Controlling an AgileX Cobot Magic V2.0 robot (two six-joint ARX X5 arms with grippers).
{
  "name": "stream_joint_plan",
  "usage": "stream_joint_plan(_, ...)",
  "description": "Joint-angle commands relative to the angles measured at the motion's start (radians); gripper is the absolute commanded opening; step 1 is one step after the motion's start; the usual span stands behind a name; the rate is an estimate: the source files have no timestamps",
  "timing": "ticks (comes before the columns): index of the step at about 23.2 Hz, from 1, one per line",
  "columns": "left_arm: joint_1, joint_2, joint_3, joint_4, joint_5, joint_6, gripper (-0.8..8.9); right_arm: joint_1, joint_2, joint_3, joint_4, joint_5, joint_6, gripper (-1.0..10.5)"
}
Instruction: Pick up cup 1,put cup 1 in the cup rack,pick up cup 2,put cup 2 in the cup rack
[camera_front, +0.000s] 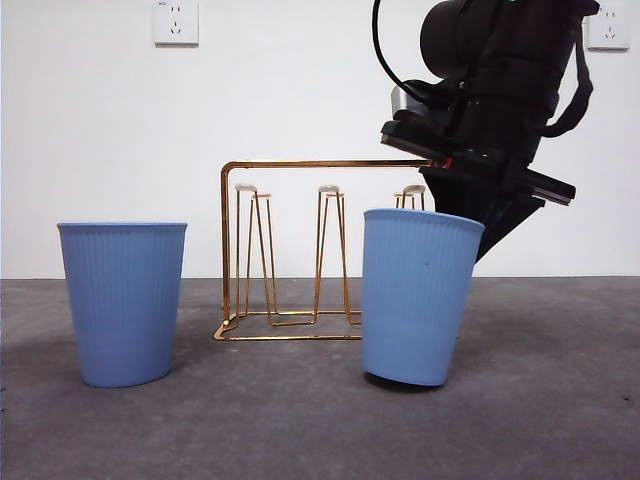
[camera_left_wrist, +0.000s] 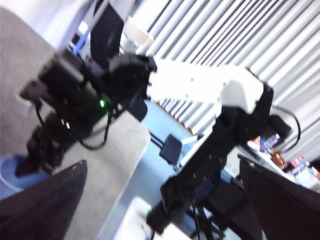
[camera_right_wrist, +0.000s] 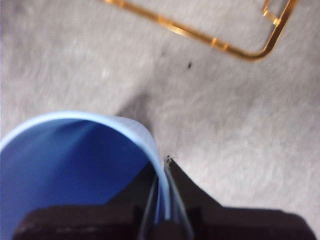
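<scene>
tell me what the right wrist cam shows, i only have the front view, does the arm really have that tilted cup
Observer: Yes. The right gripper is shut on the right cup, one jaw inside the wall, one outside.
Operator: where on the cup
Observer: At the rim; the cup's blue inside shows beside the jaws.
Operator: and the other arm
Observer: The left gripper waits up high, jaws apart, holding nothing.
Operator: rack close?
Observer: A corner of the cup rack base lies on the table beyond the cup, apart from it.

cups (camera_front: 122, 300): matt ribbed blue plastic | cup rack (camera_front: 290, 250): shiny gold wire
</scene>
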Motion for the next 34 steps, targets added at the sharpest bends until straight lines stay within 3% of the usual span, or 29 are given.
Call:
stream_joint_plan(1, -0.011, 0.0, 0.004, 0.071, -0.025, -0.078, 7.23, 0.001, -0.065, 0.025, -0.028, -0.043, -0.043, -0.2)
stream_joint_plan(5, -0.039, 0.0, 0.004, 0.193, -0.085, -0.159, 7.22, 0.001, -0.201, 0.07, -0.066, -0.131, -0.069, -0.2)
stream_joint_plan(14, -0.147, 0.029, 0.004, 0.574, -0.264, -0.322, 7.23, 0.001, -0.539, 0.301, 0.073, -0.137, -0.058, -0.2)
stream_joint_plan(22, -0.313, 0.123, 0.004, 0.846, -0.497, -0.33, 7.23, 0.001, -0.662, 0.458, 0.279, -0.171, -0.061, -0.2)
stream_joint_plan(34, -0.511, 0.356, 0.004, 1.371, -0.724, -0.342, 7.23, 0.001, -0.643, 0.467, 0.471, -0.232, -0.039, -0.2)
